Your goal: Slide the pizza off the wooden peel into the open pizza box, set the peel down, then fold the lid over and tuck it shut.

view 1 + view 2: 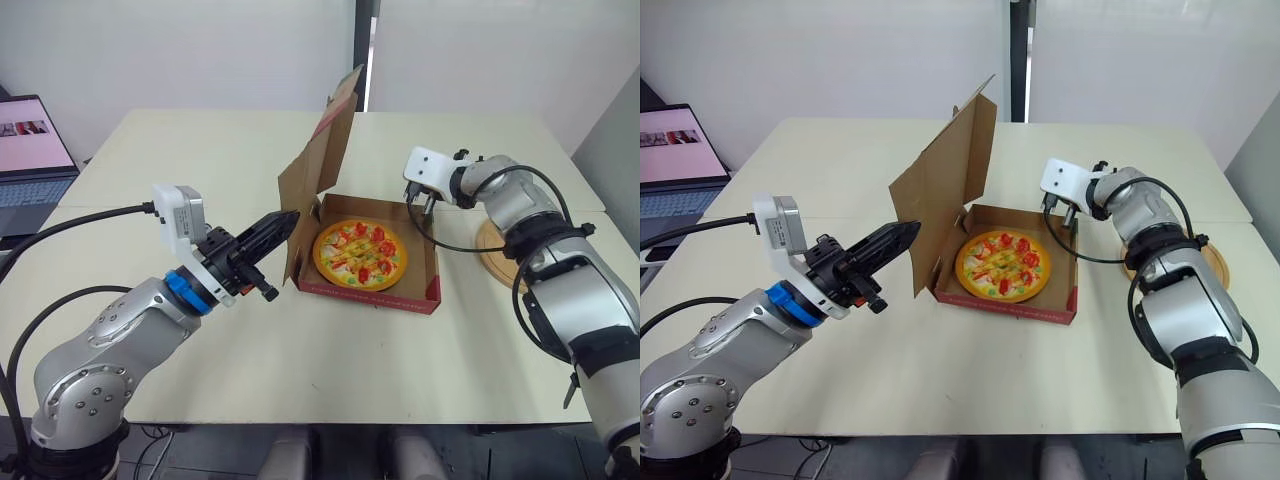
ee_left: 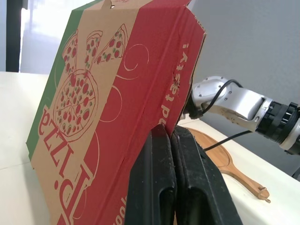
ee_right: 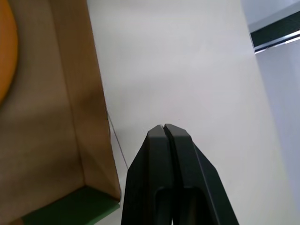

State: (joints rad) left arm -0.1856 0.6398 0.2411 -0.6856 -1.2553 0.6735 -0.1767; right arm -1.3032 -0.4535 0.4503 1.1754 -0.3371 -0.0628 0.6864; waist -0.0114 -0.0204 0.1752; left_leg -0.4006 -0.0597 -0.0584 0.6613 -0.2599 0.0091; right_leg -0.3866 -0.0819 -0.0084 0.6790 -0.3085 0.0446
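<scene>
Cardboard box (image 1: 368, 293) sat open in the middle of the cream counter (image 1: 200, 170), and the pizza (image 1: 360, 254) was already lying flat inside it, orange crust with red and green toppings. Lid (image 1: 322, 160) wasn't down though. It stood up off the left side of the box, roughly upright and leaning a bit over the pizza, with the red and green printed face turned outward toward the left arm.

Left hand (image 1: 284, 224) had its two black fingers pressed flat together with nothing between them, and the tips were up against that printed outer face, low down near the lid's near edge. Looked like contact from the wrist view, but I couldn't swear to it.

Right hand (image 3: 164, 127) was the same deal: fingers closed tight, nothing held. It hung over bare counter just outside the far right corner of the box, close to the wall but apart from it.

Wooden peel (image 2: 218, 157) lay flat on the counter to the right of the box, partly behind the right arm, nothing on it.

Laptop (image 1: 30, 165) sat open at the far left edge, well away from everything.
</scene>
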